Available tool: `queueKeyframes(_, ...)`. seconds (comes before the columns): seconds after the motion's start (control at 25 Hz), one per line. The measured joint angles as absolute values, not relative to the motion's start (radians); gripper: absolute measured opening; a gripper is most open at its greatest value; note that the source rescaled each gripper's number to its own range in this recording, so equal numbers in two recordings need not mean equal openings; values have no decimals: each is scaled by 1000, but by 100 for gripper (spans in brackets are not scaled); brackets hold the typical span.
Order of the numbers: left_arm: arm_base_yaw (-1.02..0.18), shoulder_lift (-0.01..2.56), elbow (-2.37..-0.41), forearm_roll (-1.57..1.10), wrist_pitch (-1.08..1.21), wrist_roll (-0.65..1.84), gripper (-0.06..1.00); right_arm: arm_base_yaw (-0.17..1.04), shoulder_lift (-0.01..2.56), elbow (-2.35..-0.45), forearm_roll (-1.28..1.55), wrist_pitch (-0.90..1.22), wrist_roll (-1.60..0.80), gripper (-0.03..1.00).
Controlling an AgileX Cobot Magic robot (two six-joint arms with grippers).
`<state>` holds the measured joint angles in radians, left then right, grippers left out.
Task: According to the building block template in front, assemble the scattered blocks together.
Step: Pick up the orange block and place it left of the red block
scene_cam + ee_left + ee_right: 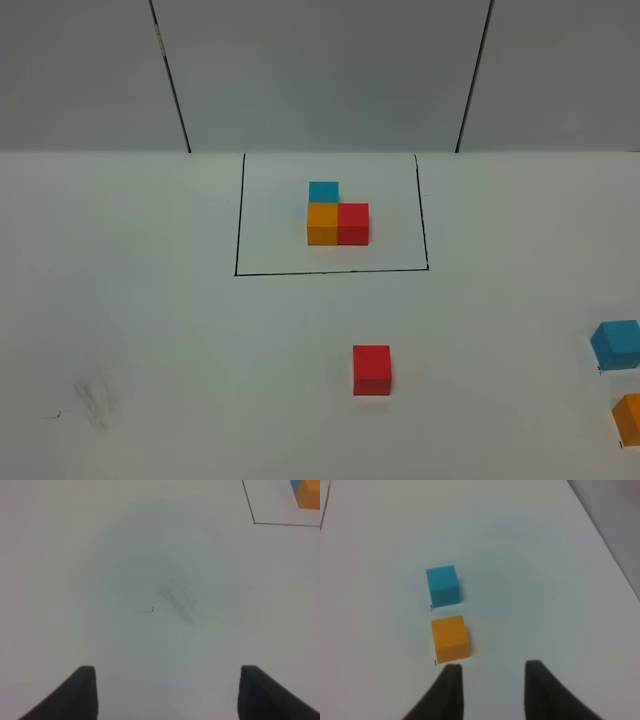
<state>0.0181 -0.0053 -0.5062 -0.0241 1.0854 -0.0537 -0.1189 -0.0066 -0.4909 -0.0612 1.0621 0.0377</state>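
Right gripper (492,692) spread, empty, near the orange block (450,639) but off-centre: square up over it, avoiding the blue block (443,585) beyond.

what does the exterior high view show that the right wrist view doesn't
Only exterior high: the black-outlined template trio of light blue, orange and red cubes and the loose red matte cube outside the outline. Only right wrist: the right hand, jaws apart, empty. Both: the loose light blue cube and loose orange cube, close together but not touching, on the white table.
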Motion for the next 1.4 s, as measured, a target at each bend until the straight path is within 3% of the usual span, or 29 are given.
queueKeyframes(0.88,18,-5,-506,-24,1085,-54,33,-119,-7,-491,-61,1062,38,0)
queueKeyframes(1.0,18,-5,-506,-24,1085,-54,33,-119,-7,-491,-61,1060,38,5)
queueKeyframes(1.08,18,-5,-506,-24,1085,-54,33,-119,-7,-491,-61,1057,38,12)
queueKeyframes(1.16,18,-5,-506,-24,1085,-54,33,-119,-7,-491,-60,1055,38,26)
queueKeyframes(1.4,18,-5,-506,-24,1085,-54,33,-119,96,-508,-56,1041,38,85)
